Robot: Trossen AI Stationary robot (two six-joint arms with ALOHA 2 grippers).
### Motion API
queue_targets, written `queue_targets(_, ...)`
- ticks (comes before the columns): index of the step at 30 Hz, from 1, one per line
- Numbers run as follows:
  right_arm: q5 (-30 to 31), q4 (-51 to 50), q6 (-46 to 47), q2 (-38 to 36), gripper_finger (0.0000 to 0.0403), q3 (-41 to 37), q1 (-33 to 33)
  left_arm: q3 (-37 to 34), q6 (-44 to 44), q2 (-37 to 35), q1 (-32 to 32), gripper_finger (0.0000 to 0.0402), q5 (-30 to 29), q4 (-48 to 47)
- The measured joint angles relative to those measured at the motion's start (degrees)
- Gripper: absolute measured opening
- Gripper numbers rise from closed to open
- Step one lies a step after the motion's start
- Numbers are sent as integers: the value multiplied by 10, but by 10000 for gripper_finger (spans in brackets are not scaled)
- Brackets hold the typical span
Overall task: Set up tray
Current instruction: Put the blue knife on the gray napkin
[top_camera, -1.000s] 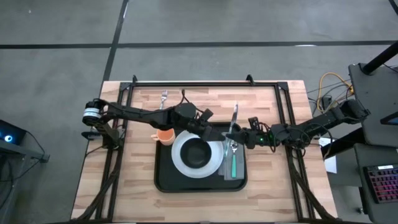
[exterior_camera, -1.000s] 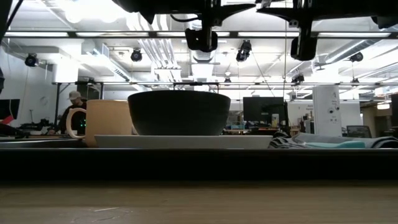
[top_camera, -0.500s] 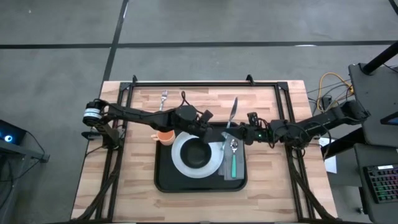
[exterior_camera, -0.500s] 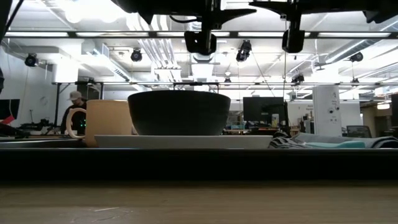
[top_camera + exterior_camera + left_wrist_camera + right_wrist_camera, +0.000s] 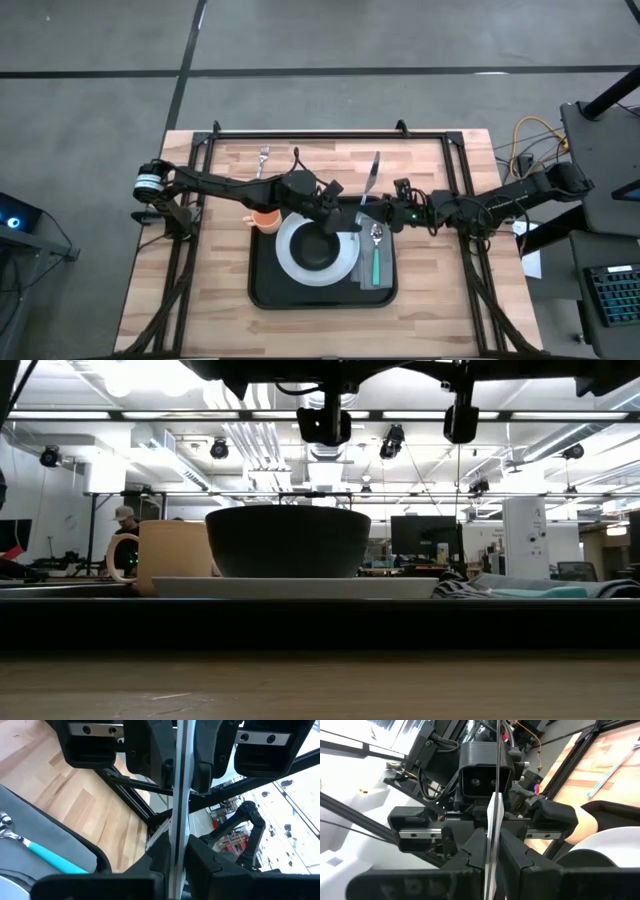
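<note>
Knife handover mid-air above the large black rectangular tray point(image 5: 265, 290), which sits centre on the light wooden bench point(image 5: 430, 300). Both arms reach inward and meet over the tray's far right corner. In both wrist views, the left gripper point(image 5: 492, 827) and the right gripper point(image 5: 175, 767) face each other head-on, each pinching the thin silver table knife point(image 5: 371, 176), blade edge-on between the fingers of both. Right arm stretches low from the right side; left arm extends from the left across the orange mug point(image 5: 265, 218).

Already on the tray: round white plate point(image 5: 290, 265) with black bowl point(image 5: 318, 244), grey napkin point(image 5: 386, 275) carrying a teal-handled spoon point(image 5: 376, 255). A silver fork point(image 5: 264, 158) lies on the bench, well apart.

Judgement: one gripper needs to let go, then the other lays the knife on the napkin beside the spoon. Which releases, cannot tell.
</note>
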Motion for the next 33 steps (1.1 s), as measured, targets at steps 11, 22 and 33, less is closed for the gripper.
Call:
queue_targets(11, 15, -5, 0, -5, 146, 0, -1, 5, 26, -6, 0, 14, -47, -59)
queue_targets(22, 201, -266, 12, -31, 215, 77, 57, 93, 132, -13, 1, 14, -206, -264)
queue_targets(33, 262, -414, -83, -19, 198, 185, 43, 127, 167, -11, 0, 14, -299, -402)
